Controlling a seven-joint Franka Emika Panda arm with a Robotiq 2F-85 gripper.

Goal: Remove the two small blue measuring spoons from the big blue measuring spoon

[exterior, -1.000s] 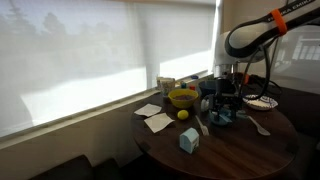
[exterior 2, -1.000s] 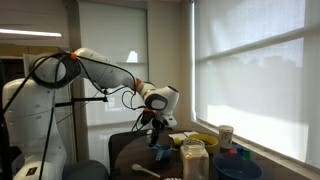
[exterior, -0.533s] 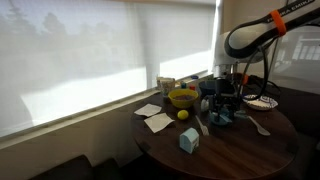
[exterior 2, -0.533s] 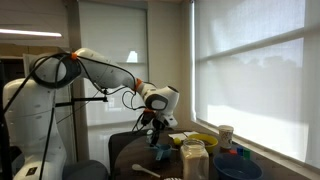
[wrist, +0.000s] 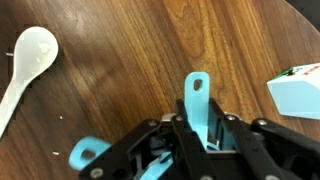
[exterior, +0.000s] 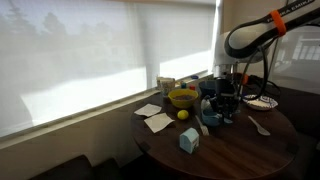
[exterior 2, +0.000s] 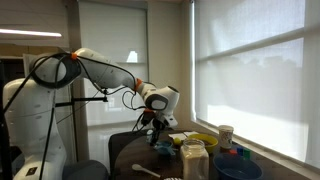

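Observation:
In the wrist view my gripper (wrist: pixel 198 128) is shut on the flat handle of a teal-blue measuring spoon (wrist: pixel 197 95), which sticks out past the fingertips. I cannot tell whether it is one of the small spoons or the big one. A second teal handle (wrist: pixel 88 153) pokes out at the lower left under the gripper body. The bowls of the spoons are hidden by the gripper. In both exterior views the gripper (exterior: pixel 222 106) (exterior 2: pixel 157 138) reaches down to the blue spoons (exterior: pixel 214 118) on the round wooden table (exterior: pixel 235 152).
A white spoon (wrist: pixel 25 62) lies on the wood and a light-blue carton (wrist: pixel 297 90) stands nearby. A yellow bowl (exterior: pixel 182 98), a lemon (exterior: pixel 184 114), white napkins (exterior: pixel 155 121) and a plate (exterior: pixel 262 102) sit around the spoons. A glass jar (exterior 2: pixel 193 160) stands close to the camera.
The gripper's fingers have closed on the blue spoon handle. The arm has hardly moved.

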